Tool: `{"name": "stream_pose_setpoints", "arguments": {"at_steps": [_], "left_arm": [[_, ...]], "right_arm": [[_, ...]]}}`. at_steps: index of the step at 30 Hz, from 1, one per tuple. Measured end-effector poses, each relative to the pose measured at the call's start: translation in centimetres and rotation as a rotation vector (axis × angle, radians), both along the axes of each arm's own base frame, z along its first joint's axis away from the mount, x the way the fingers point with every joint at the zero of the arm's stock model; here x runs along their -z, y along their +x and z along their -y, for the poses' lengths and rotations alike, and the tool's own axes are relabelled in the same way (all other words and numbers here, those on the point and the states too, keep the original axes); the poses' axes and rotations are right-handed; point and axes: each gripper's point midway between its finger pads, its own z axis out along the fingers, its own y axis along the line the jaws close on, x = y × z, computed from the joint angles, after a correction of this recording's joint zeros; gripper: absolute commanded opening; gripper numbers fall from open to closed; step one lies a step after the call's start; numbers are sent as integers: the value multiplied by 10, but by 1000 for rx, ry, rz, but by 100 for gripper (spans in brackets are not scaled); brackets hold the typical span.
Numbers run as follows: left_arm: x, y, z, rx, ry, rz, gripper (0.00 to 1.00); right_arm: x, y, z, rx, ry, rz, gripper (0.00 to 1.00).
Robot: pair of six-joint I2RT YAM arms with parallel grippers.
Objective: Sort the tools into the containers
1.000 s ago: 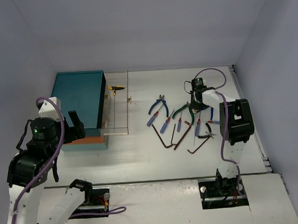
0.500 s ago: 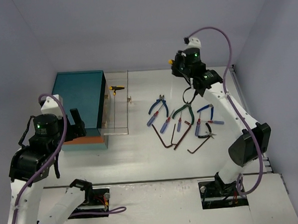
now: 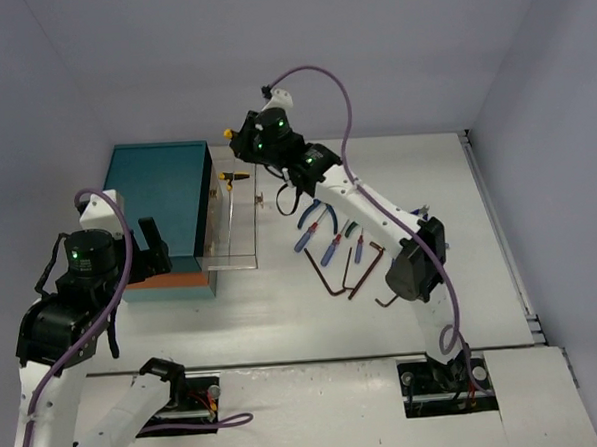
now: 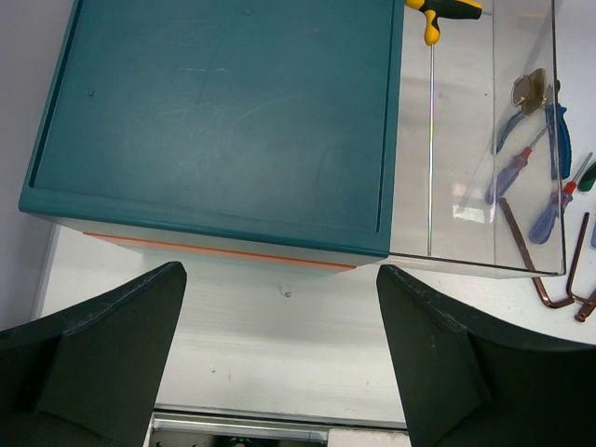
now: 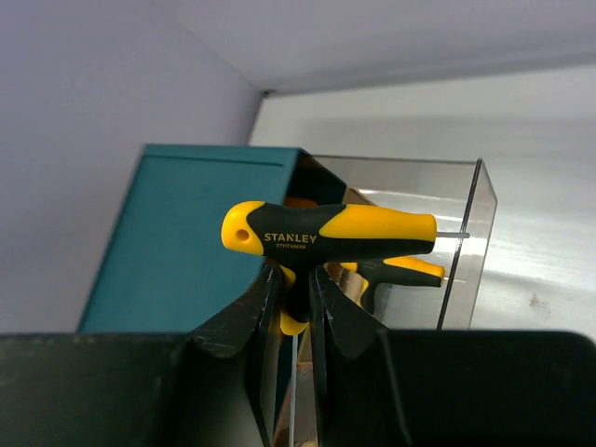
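Observation:
My right gripper is shut on a yellow-and-black T-handle hex key, pinching its stem with the handle across the fingertips. In the top view the gripper hangs above the back of the open clear drawer of the teal chest. A second yellow-and-black T-handle tool lies inside the drawer and shows in the right wrist view. My left gripper is open and empty, in front of the chest. Blue pliers, screwdrivers and hex keys lie on the table.
The drawer's brass knob faces the tool pile. The chest has an orange band near its base. My right arm's forearm stretches over part of the tool pile. Grey walls close in the back and both sides.
My right arm has swung from the tool pile on the right across to above the open drawer, carrying the T-handle hex key. The left arm has barely moved.

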Motion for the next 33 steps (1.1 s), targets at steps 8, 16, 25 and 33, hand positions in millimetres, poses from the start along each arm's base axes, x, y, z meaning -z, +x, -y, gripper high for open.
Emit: {"name": "stream_pose_setpoints", "arguments": {"at_steps": [8,16,25,33], "left_arm": [[-3,-3,-3,-13,2,17,81],[2,3,-1,-14,6,-10,81],[12,20,3,-14,26,-78,81],[28,45,9,-18,53,-142,81]], "right_arm": [[84,5,-34,-9,-58,-119,35],[80,-5,-43,-48,-86,-83,50],[26,-29,45,-39,-216,48,52],[29,-19,173,104,-335,74,53]]}}
